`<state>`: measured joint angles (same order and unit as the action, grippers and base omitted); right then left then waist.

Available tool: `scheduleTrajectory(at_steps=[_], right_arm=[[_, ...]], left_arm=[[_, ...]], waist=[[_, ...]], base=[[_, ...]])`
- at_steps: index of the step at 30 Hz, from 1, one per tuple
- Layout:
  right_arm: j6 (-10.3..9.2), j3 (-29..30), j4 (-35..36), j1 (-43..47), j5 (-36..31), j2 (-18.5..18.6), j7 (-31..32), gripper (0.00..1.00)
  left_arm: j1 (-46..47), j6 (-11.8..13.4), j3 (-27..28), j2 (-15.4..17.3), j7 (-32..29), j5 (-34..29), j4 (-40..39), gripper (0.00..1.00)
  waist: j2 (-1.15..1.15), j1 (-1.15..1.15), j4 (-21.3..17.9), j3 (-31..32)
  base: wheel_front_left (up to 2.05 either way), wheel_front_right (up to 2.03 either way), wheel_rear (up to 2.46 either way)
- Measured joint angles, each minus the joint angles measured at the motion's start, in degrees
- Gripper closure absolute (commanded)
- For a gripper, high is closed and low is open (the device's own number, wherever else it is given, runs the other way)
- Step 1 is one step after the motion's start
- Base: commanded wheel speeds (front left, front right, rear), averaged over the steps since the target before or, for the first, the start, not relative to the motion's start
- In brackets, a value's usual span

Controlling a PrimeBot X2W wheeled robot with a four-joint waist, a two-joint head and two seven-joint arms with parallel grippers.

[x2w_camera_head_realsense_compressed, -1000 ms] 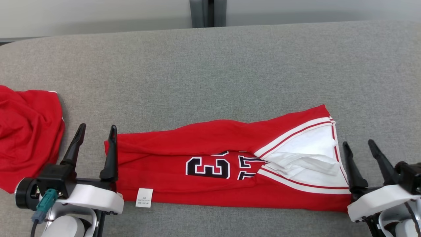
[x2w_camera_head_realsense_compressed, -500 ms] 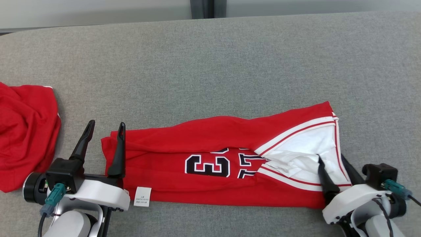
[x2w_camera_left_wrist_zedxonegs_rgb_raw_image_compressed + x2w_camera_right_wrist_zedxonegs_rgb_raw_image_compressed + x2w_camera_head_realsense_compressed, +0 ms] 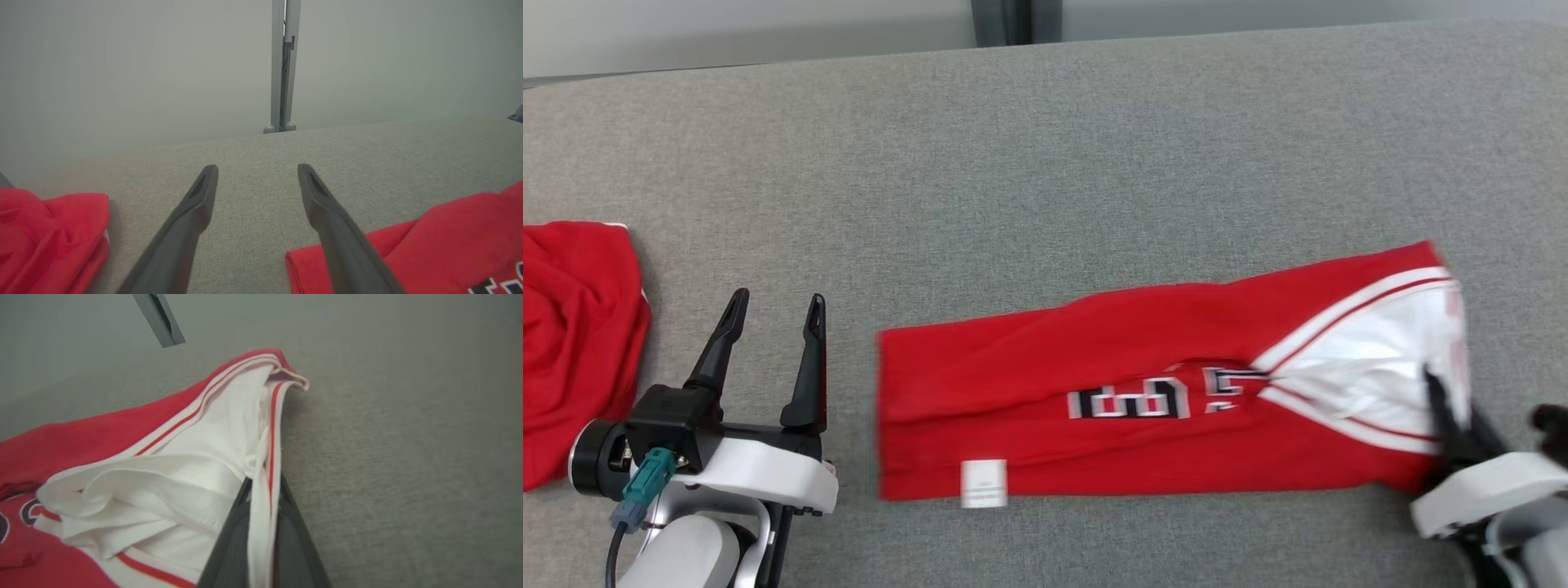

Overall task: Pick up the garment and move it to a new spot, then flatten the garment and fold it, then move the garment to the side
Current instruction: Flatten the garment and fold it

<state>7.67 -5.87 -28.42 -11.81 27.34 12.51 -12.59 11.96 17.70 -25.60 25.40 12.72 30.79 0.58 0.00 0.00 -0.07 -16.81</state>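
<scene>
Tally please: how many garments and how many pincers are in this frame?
Red garments: 2 (folded jersey, crumpled garment)
Pincers: 2 (left pincer, right pincer)
Total: 4

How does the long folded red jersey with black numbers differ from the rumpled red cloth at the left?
The folded red jersey lies flat and long; the rumpled red cloth is bunched. The jersey shows numbers; the cloth shows none. The right gripper pinches the jersey, not the cloth. Both are red.
</scene>
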Motion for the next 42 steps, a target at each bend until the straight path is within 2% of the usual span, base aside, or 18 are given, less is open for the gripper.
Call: scheduleTrajectory(at_steps=[6,10,13,17,18,19,22,27,32,40,41,42], right_arm=[[-0.13,8.7,-0.5,0.3,-1.3,5.3,-1.0,1.0],[-0.18,9.0,1.4,0.4,-2.4,5.2,0.1,1.0],[-0.18,7.2,6.0,0.4,-3.5,3.8,1.9,1.0],[-0.19,5.0,16.3,0.8,-5.6,1.1,4.9,1.0],[-0.19,5.0,16.3,0.8,-5.6,1.1,4.9,1.0],[-0.19,4.1,19.3,1.0,-6.3,0.4,6.3,1.0],[-0.19,-1.8,30.6,3.0,-8.1,-3.1,10.8,1.0],[-0.19,-10.8,36.5,3.6,-7.2,-6.2,14.8,1.0],[-0.19,-18.6,32.7,1.5,-4.8,-8.6,16.2,1.0],[-0.19,-25.0,18.2,-4.1,-2.0,-9.6,13.1,1.0],[-0.19,-26.0,17.6,-4.6,-0.3,-9.5,12.1,0.9],[-0.19,-27.0,16.9,-5.2,1.9,-9.6,11.5,0.36]], left_arm=[[0.0,-0.1,-0.2,0.1,0.2,0.1,0.1,0.0],[0.1,-0.4,-0.3,0.0,0.2,0.3,0.3,0.0],[0.2,-0.5,-0.3,-0.2,0.4,0.4,0.5,0.0],[0.2,-0.5,-0.5,-0.4,0.5,0.5,0.8,0.0],[0.2,-0.5,-0.5,-0.4,0.5,0.5,0.8,0.0],[0.2,-0.5,-0.5,-0.5,0.5,0.5,0.8,0.0],[0.3,-1.0,-0.7,-0.7,0.7,0.6,1.3,0.0],[1.3,-1.5,-1.2,-1.1,0.9,0.7,2.0,0.0],[1.7,-1.5,-1.7,-1.7,0.9,0.6,3.0,0.0],[2.4,-1.8,-2.6,-2.6,1.1,0.5,3.9,0.0],[2.4,-1.8,-2.7,-2.7,1.2,0.5,3.9,0.0],[2.4,-1.8,-2.8,-2.8,1.2,0.5,4.0,0.0]], waist=[[0.0,0.0,-0.6,0.0],[0.0,0.0,-1.1,0.1],[0.0,0.0,-1.5,0.2],[0.0,0.0,-2.0,0.4],[0.0,0.0,-2.0,0.4],[0.0,0.0,-2.1,0.5],[0.0,0.0,-2.0,0.8],[0.0,0.0,-1.3,0.9],[0.0,0.0,-0.3,0.8],[0.0,0.0,1.6,0.8],[0.0,0.0,1.8,0.8],[0.0,0.0,2.0,0.8]], base=[[0.0,0.0,0.0],[0.0,0.0,0.0],[0.0,0.0,0.0],[0.0,0.0,0.0],[0.0,0.0,0.0],[0.0,0.0,0.0],[0.0,0.0,0.0],[0.0,0.0,0.0],[0.0,0.0,0.0],[0.0,0.0,0.0],[0.0,0.0,0.0],[0.0,0.0,0.0]])
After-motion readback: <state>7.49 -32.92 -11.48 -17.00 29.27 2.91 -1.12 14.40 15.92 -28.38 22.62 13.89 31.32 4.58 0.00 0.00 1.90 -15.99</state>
